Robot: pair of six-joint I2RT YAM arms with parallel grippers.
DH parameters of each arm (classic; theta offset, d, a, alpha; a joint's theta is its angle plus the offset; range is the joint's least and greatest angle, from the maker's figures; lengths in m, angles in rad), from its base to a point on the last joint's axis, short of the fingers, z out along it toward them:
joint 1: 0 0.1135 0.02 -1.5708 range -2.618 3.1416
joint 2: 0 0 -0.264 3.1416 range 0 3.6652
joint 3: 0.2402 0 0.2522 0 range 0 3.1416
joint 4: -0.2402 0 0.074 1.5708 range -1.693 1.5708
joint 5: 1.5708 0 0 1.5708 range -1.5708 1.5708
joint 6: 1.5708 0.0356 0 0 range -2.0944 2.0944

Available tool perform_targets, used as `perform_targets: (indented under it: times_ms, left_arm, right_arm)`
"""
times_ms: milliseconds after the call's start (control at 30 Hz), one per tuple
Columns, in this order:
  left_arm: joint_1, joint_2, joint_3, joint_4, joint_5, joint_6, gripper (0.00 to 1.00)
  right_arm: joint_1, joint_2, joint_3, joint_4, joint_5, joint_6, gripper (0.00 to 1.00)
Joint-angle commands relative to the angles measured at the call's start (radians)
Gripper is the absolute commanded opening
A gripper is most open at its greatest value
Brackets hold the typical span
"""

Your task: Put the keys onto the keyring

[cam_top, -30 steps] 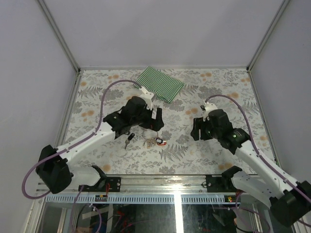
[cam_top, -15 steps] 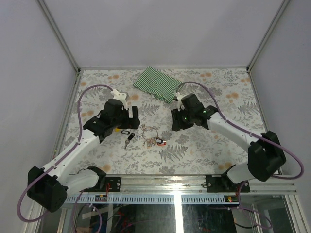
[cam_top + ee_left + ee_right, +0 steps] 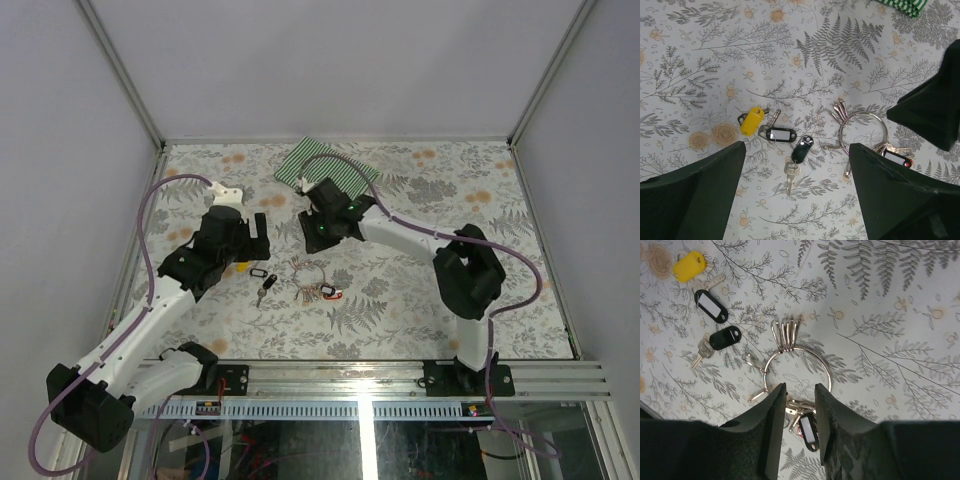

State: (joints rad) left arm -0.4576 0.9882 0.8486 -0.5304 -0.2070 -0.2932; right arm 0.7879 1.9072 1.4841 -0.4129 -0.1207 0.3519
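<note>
The left hand (image 3: 797, 149) hangs above the fern-printed worktop (image 3: 450, 290) with its jaws spread wide and nothing between them. Below it lie the loose keys. Furthest left is the yellow-tagged key (image 3: 752, 120), a stubby oblong tag with a short silver blade poking out at its right end. Just beside it is a black tag with a white label window (image 3: 780, 134). Next comes a plain black tag (image 3: 801, 149) with a small silver key (image 3: 790, 175) hanging off it. The first two look as if they touch, though the wrist view is too small to be sure.

To their right, apart from them, lies the keyring (image 3: 790, 346). It is one large thin wire ring lying flat, with a bunch of little silver clasps fanned at its far side and a few small keys clustered at its near side. Among those keys is a small black tag (image 3: 332, 293) with a white label. The right hand (image 3: 799, 390) hovers just beyond the ring's far side, its jaws drawn to a narrow gap and gripping nothing. Behind it lies the striped cloth (image 3: 300, 160).
</note>
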Motion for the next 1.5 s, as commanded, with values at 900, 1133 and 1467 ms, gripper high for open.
perform_targets:
  times_ms: [900, 1133, 1467]
  left_arm:
    - [0.044, -0.024, 0.003, 0.035, 0.026, 0.012, 0.87]
    - [0.063, -0.023, 0.002, 0.04, 0.054, 0.014, 0.87]
    - [0.086, -0.017, 0.0, 0.046, 0.085, 0.014, 0.87]
  right_arm:
    - [0.077, 0.41, 0.449, -0.208, 0.118, 0.129, 0.29]
    - [0.078, 0.42, 0.455, -0.213, 0.12, 0.13, 0.28]
    - [0.076, 0.336, 0.387, -0.194, 0.158, 0.105, 0.29]
